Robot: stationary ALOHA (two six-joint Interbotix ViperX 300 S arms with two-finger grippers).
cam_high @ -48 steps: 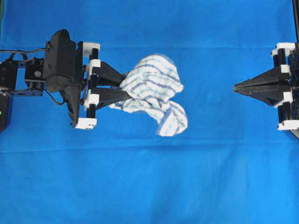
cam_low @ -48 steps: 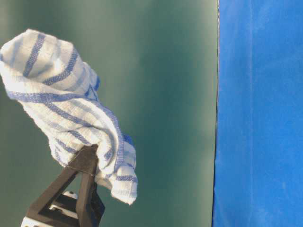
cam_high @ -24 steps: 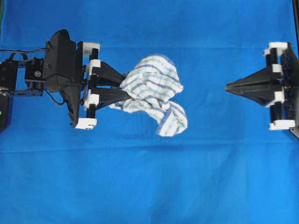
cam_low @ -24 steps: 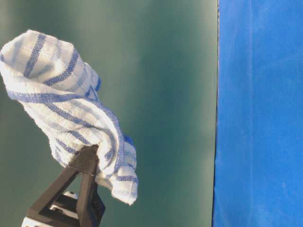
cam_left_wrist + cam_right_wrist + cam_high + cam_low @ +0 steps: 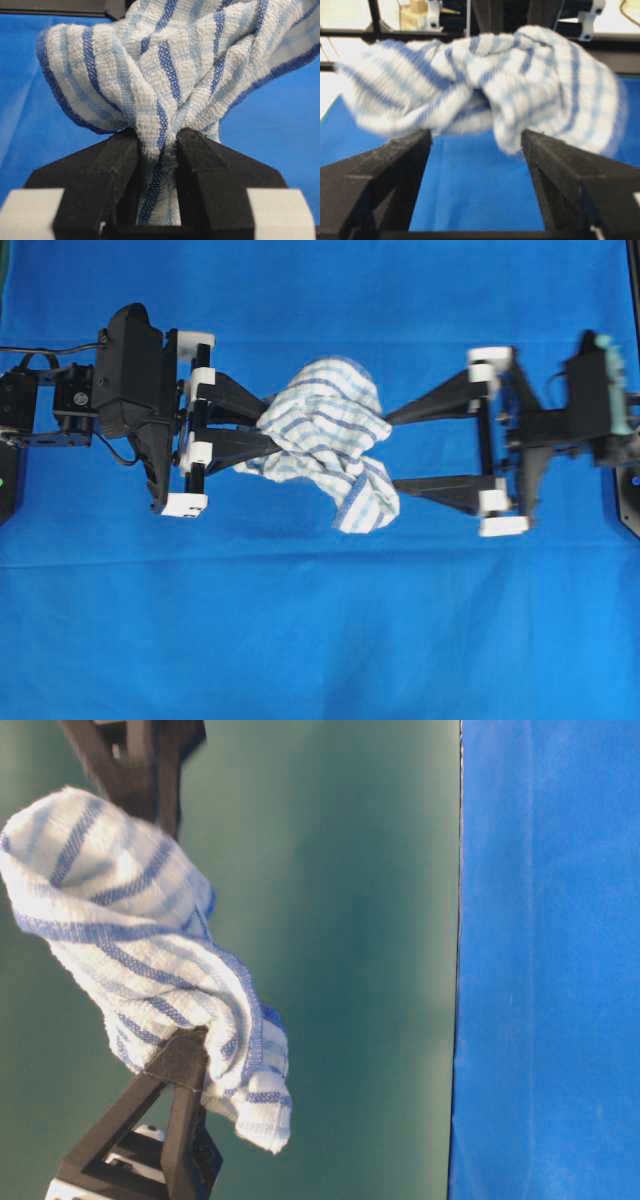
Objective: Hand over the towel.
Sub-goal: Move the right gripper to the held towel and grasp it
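The towel [image 5: 325, 430] is white, crossed by thin stripes of dark blue and paler blue-grey that form a loose check. The cloth covering the counter [image 5: 320, 640] is plain, saturated blue. The left gripper [image 5: 262, 422] and the right gripper [image 5: 392, 452] are both black, with white blocks at the base of their black fingers [image 5: 432, 404].

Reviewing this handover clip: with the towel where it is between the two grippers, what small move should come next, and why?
Probably the right gripper should close on the towel. Its fingers stand wide open on either side of the towel's free end, while the left gripper is clamped on the other end and holds it above the blue tablecloth. The left should let go only after the right has hold.
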